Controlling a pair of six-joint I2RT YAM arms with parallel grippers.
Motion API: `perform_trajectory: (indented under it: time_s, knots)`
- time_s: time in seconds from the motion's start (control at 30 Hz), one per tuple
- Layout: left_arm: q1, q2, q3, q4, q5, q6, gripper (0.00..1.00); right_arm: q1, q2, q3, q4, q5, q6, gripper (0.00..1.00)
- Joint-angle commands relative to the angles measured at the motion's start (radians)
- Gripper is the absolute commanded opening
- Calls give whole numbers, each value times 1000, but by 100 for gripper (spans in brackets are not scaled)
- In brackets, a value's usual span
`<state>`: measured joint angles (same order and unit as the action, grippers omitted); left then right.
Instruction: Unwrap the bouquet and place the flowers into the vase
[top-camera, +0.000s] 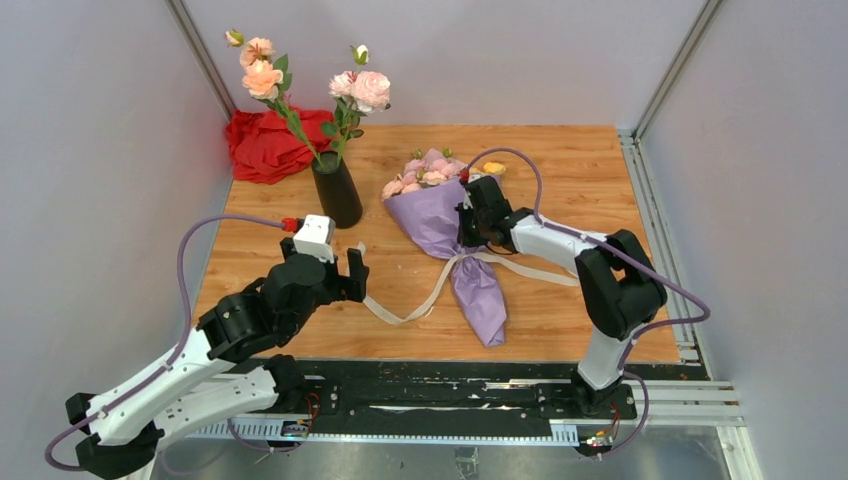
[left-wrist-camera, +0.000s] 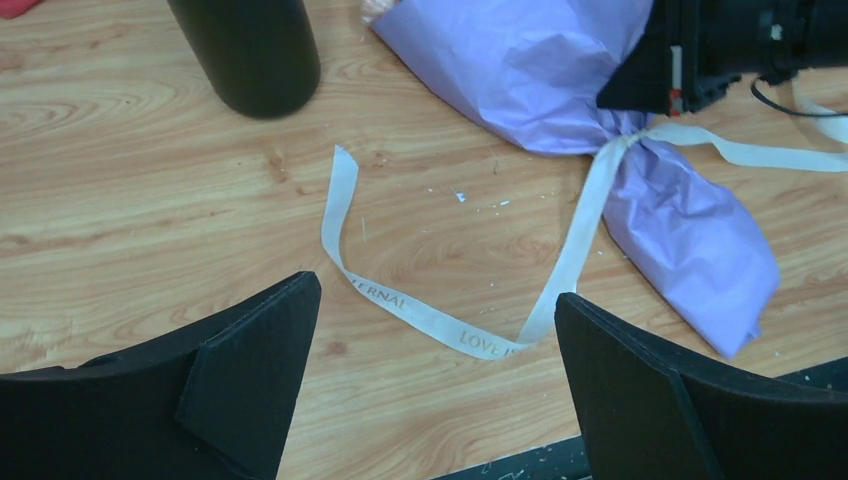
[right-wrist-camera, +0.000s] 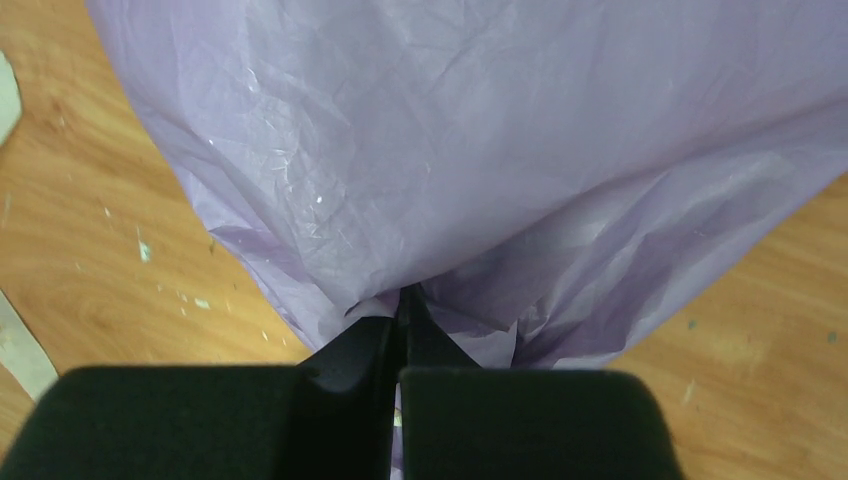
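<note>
Red cloth (top-camera: 262, 148), vase (top-camera: 338, 195) beside bouquet (top-camera: 438, 220)

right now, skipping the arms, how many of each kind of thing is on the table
wrapped bouquet: 1
cream ribbon: 1
black vase: 1
tall rose stems in the vase: 2
red cloth: 1
total: 6

Red cloth (top-camera: 262, 148) (crumpled) lies beside two tall rose stems (top-camera: 296, 120).

We see the left arm (top-camera: 180, 385) and right arm (top-camera: 545, 240) in white shells with black joints, each trailing a purple cable (top-camera: 183, 270). Their fingers (left-wrist-camera: 250, 390) are plain black wedges.
</note>
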<state>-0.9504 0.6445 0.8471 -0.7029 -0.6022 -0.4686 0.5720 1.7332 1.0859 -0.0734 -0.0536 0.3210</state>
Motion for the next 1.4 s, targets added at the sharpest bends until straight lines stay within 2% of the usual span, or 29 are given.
perform_trajectory:
  time_s: [0.0,0.17,0.3,0.43,0.7,1.37]
  knots:
    - [-1,10,-17,43,24,-4,100,-25,84,112,-12,-9,40,0]
    - [-2,14,-55,79,27,-2,100,-25,152,214,-29,-58,47,2]
    - [-2,24,-105,143,32,2,100,-14,80,133,10,-51,20,28]
    - [-2,64,-138,235,90,-1,100,-15,-21,44,7,-2,-21,38]
    - [-2,207,-160,399,206,-25,100,-18,-73,-31,-23,30,-74,39]
    - [-2,193,-227,381,139,-22,100,36,-2,-70,10,-34,-45,29]
